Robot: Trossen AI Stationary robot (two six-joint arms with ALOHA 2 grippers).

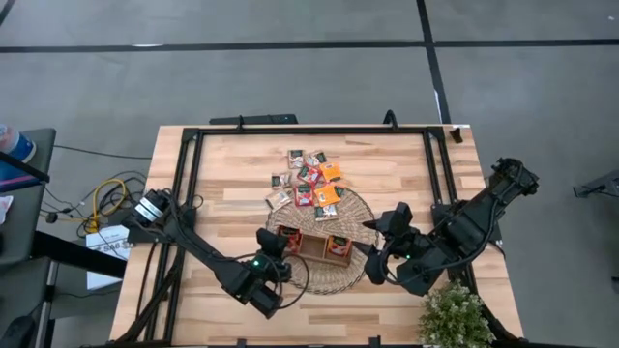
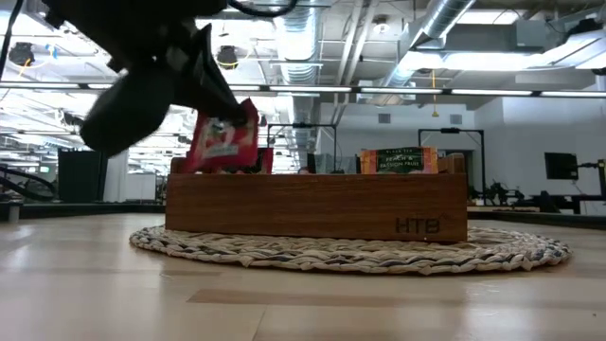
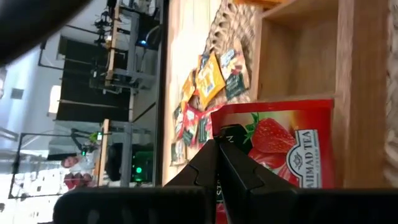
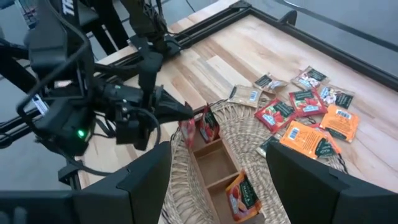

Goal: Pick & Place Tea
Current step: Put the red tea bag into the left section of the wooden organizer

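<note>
Brown three-compartment wooden tray [image 2: 312, 204]: "HTB" on its front wall. Red strawberry-printed tea sachet [image 3: 292, 155]: "AHMAD TEA". Orange sachet's dark label [image 2: 398, 161]: possibly "PEACH & PASSION FRUIT".

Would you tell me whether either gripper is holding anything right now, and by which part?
The left gripper pinches a red tea sachet by its edge, over the wooden tray. The right gripper is open and empty.

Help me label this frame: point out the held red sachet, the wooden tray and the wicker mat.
Red sachet [image 3: 280, 146]: left wrist view, on its strawberry picture.
Wooden tray [image 2: 312, 206]: low view, middle of its front wall.
Wicker mat [image 2: 341, 254]: low view, on its front edge below the tray.
</note>
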